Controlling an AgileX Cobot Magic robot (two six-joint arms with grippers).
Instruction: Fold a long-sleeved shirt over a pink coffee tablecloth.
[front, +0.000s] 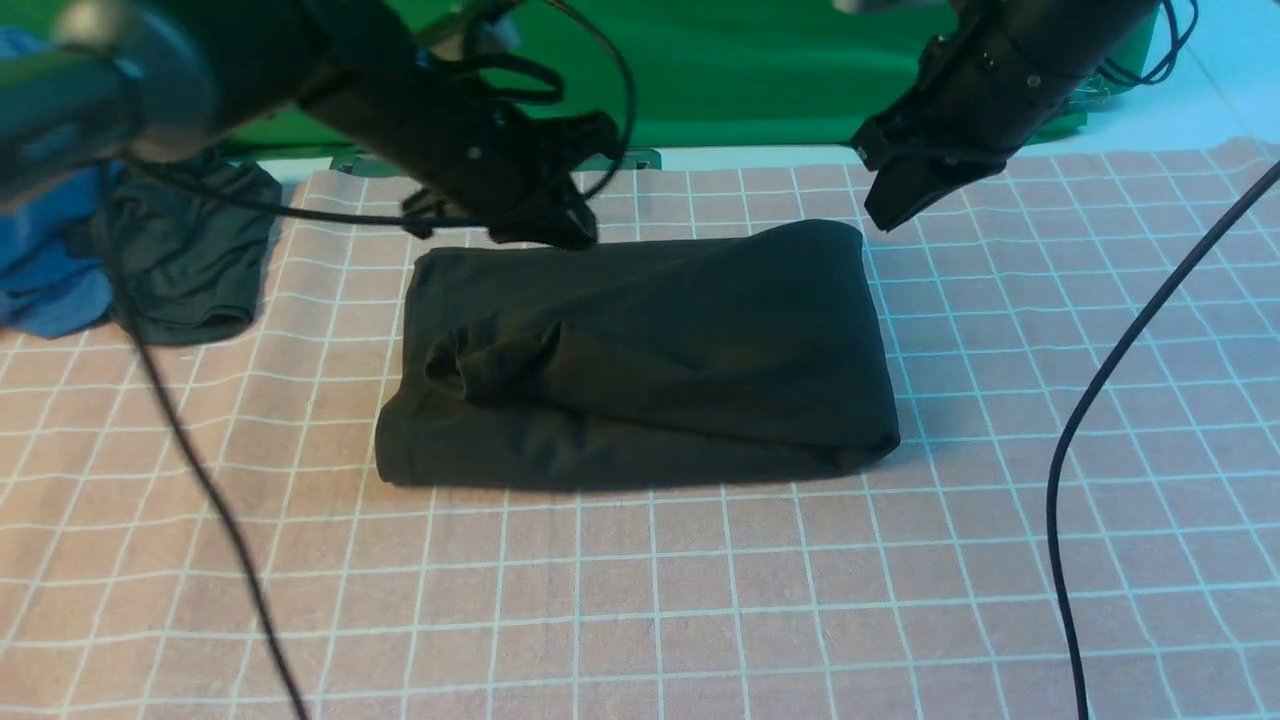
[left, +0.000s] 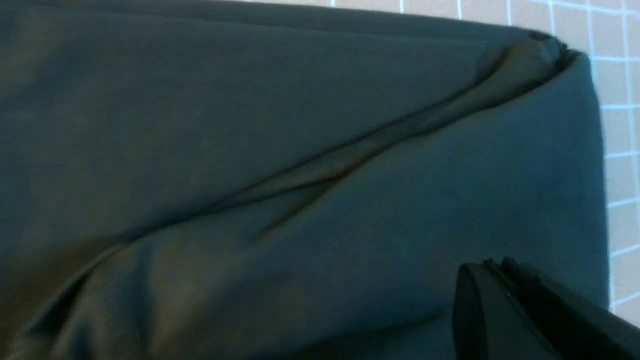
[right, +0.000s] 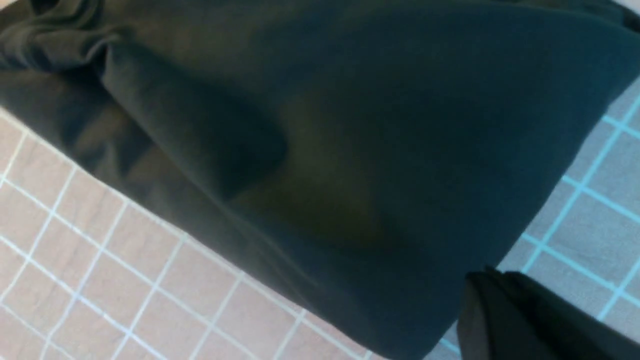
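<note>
One pink coffee tablecloth (front: 640, 600) lies nearest, crossed by two black cables: the left cable (front: 200, 480) and the right cable (front: 1095, 390). At its middle lies one long-sleeved shirt (front: 640, 350), folded into a thick rectangle. Two grippers hang at the shirt's far edge. The left gripper (front: 560, 232) is over the left part and the right gripper (front: 885, 212) just off the right corner — both with jaws pressed together, neither visibly pinching cloth. Far left lie one dark garment (front: 190, 260) and one blue garment (front: 50, 280) — behind them, one green backdrop (front: 750, 70).
</note>
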